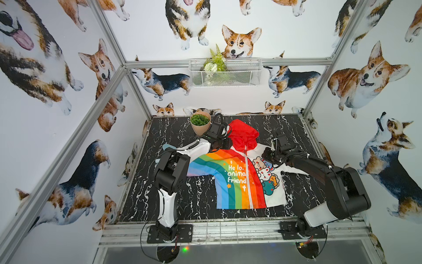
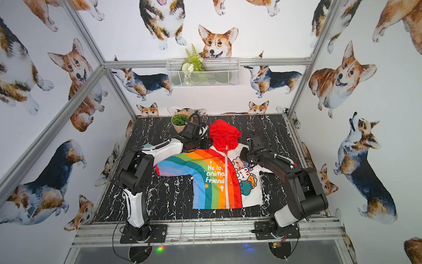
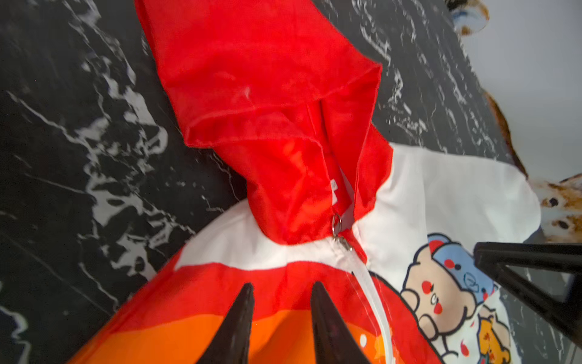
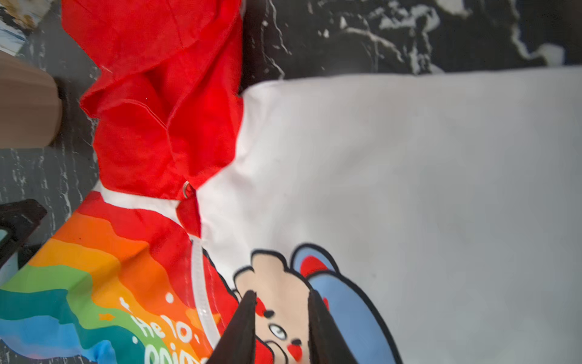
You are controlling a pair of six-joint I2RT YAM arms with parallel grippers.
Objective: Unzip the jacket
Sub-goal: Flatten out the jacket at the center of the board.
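The jacket (image 1: 237, 176) lies flat on the black marble table (image 1: 173, 137), with its red hood (image 1: 243, 133) toward the back wall, a rainbow half and a white cartoon half. Its white zipper (image 1: 248, 178) is closed up to the collar. The metal pull (image 3: 341, 243) and its ring (image 4: 189, 190) lie at the neck. My left gripper (image 3: 283, 288) stands open over the red and orange fabric just beside the zipper, below the collar. My right gripper (image 4: 282, 294) stands open over the bear's face on the white half. Neither holds anything.
A potted green plant (image 1: 200, 122) stands at the back of the table, close behind the left wrist. A wire basket (image 1: 225, 73) with flowers hangs on the back wall. Corgi-print walls and aluminium frame posts enclose the table.
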